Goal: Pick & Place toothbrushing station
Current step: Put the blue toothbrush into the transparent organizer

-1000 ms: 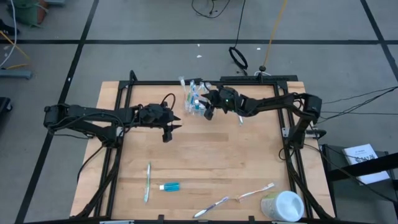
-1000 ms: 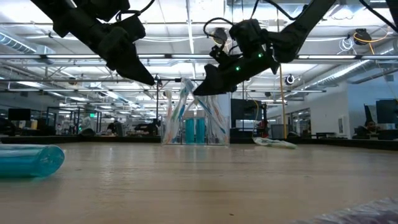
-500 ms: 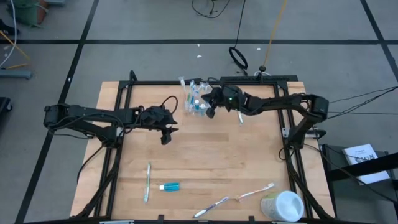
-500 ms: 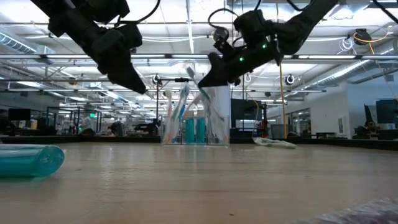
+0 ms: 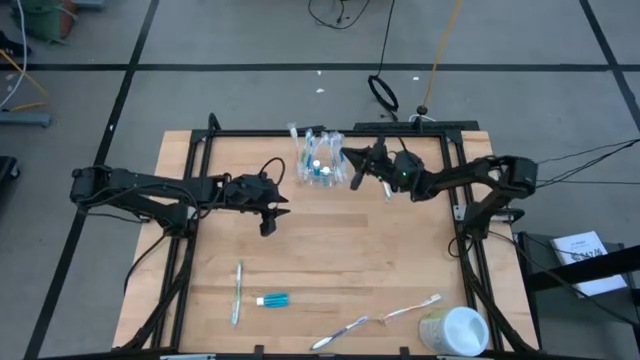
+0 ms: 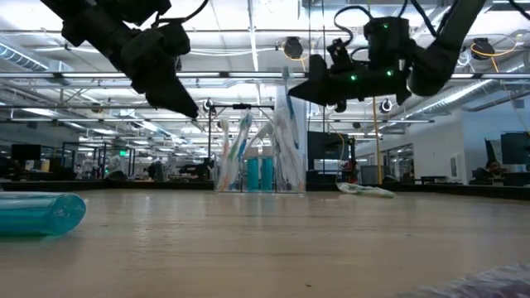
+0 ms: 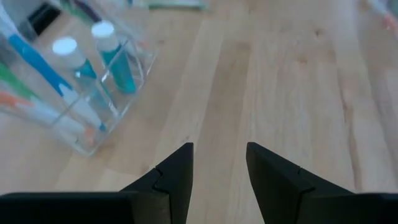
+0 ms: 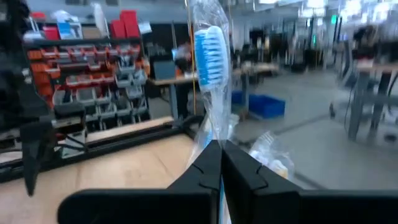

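The clear plastic cup (image 5: 318, 160) stands at the far middle of the table, holding several toothbrushes and blue toothpaste tubes (image 7: 115, 59) with white caps. Just to its right, my right gripper (image 5: 354, 167) is shut on a toothbrush in a clear wrapper (image 8: 208, 53) with blue-and-white bristles. My left gripper (image 5: 270, 212) hovers open above the bare table, nearer and to the left of the cup, with nothing between its fingers (image 7: 177, 171). My right gripper pinches the wrapped toothbrush's handle (image 8: 214, 134) between its two fingers, below the bristle head. The fingers come roughly level from the table's right and lie across the brush. The brush stands upright (image 6: 286, 124), head above the fingers. Whether its lower end is clear of the cup I cannot tell.
Near the front edge lie a toothbrush (image 5: 237, 292), a blue toothpaste tube (image 5: 272, 299), two more toothbrushes (image 5: 340, 332) (image 5: 412, 309) and a large white cup (image 5: 455, 330). Another wrapped item (image 6: 364, 190) lies on the table right of the clear cup.
My right gripper has shut on a wrapped toothbrush at the clear cup and moved up and toward the table's right edge. The brush has come from leaning among the others to standing upright at the cup's right side.
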`<action>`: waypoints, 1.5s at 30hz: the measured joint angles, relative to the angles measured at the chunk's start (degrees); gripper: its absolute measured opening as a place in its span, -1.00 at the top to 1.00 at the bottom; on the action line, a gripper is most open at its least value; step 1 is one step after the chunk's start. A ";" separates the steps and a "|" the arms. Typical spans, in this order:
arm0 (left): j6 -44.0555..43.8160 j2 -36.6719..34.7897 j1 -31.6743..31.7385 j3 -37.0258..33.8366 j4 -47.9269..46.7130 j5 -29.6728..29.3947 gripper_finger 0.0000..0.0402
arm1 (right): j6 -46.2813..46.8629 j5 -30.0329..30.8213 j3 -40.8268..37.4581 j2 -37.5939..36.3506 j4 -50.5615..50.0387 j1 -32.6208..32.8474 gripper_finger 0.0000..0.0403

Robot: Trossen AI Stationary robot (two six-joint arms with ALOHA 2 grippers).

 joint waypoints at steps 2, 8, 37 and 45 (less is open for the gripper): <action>-0.04 0.00 0.00 0.00 2.49 -0.01 0.24 | -1.54 -0.05 -1.26 1.83 5.28 -0.01 1.00; -0.35 0.00 -0.05 0.00 8.85 0.03 0.24 | -0.17 0.08 -0.65 6.44 5.99 0.01 1.00; -1.16 0.00 -11.00 0.00 8.34 0.02 0.24 | 3.71 8.77 -0.66 6.89 -10.63 4.57 0.98; -16.06 0.00 -18.74 0.00 6.38 0.03 0.24 | 6.99 8.72 -0.71 2.67 -16.37 4.46 0.77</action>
